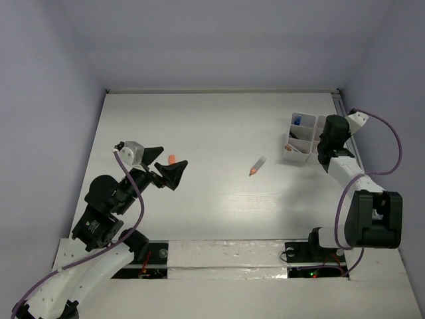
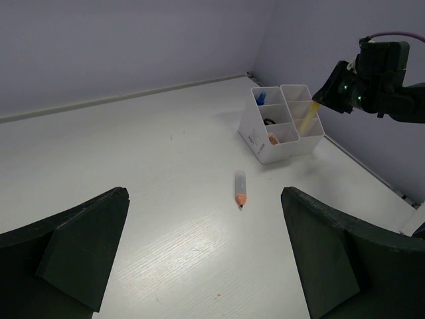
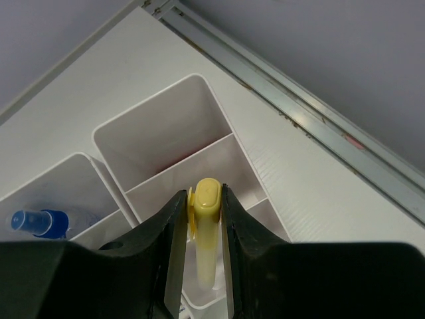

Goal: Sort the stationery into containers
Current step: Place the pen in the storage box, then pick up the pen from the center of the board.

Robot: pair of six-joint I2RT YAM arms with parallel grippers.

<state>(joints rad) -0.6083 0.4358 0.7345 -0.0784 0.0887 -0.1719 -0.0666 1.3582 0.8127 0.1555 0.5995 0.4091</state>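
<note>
you are holding the yellow marker (image 3: 206, 232) pinched between the two jaws of the right gripper (image 3: 202, 199), cap end up, over the white tray (image 3: 166, 86) that is sitting at the far right corner of the desk (image 1: 199, 133). the marker is hanging tilted, with its lower end pointing into one of the nearer cells of the tray's right-hand section; whether it is already below the rim is hard to tell. the far cell of the left-hand section is carrying the blue-capped tube (image 3: 33, 220).

to finish this step cleanly, you are aiming to bring the marker's lower end well inside the walls before letting go. the dividers are thin, so any sideways push is probably going to shove the light tray. lowering straight along the marker's own line looks safest, then parting the jaws only a little and lifting straight up so the cap is not dragging on a finger.

the left gripper (image 2: 202, 199) is hovering with its jaws spread wide and holding nothing, over the left side of the desk. a short orange-tipped pencil (image 1: 257, 166) is lying alone near the middle of the desk, waiting for a later pick.
</note>
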